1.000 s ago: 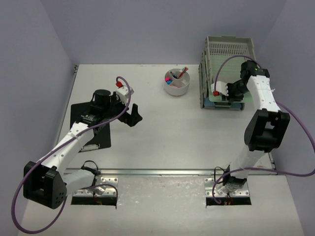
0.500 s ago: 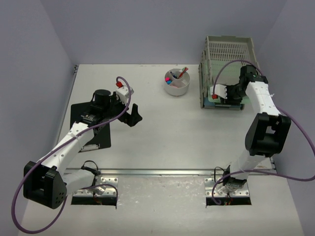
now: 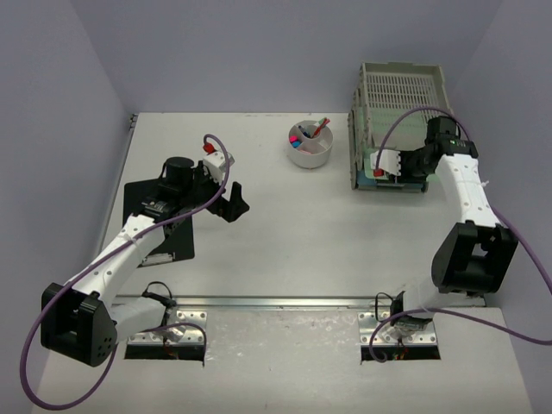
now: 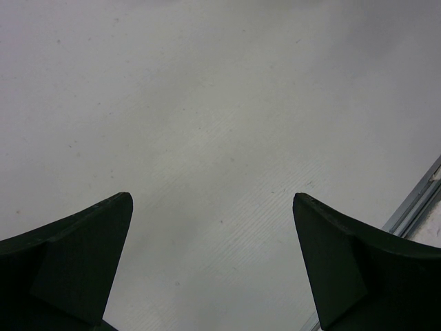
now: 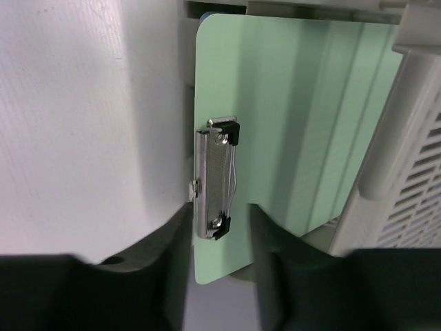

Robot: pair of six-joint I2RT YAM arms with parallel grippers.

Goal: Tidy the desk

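Across the white bench (image 3: 293,246) very little has shifted in the last second. The left arm (image 3: 129,237) keeps its pose beside the black mat (image 3: 138,203), and the left tool (image 4: 212,198) hangs with its jaws wide apart and nothing between them; only bare bench lies below it. The change is in the right arm (image 3: 466,194): its elbow has swung outward and toward the near edge, while the wrist has stayed at the front of the grey trays (image 3: 401,86) in the far right corner. A green clipboard (image 5: 303,117) lies partly inside a lower tray, its clipped end jutting out over the bench. That suggests this item is nearly filed and the arm is letting go or setting up a last push. The right tool (image 5: 220,210) straddles the metal clip (image 5: 215,181) with its jaws partly apart. One finger (image 5: 176,234) sits against the clip's side, and a strip of green shows before the other, so it looks loose rather than clamped. Here the bench shows just left of the tool.
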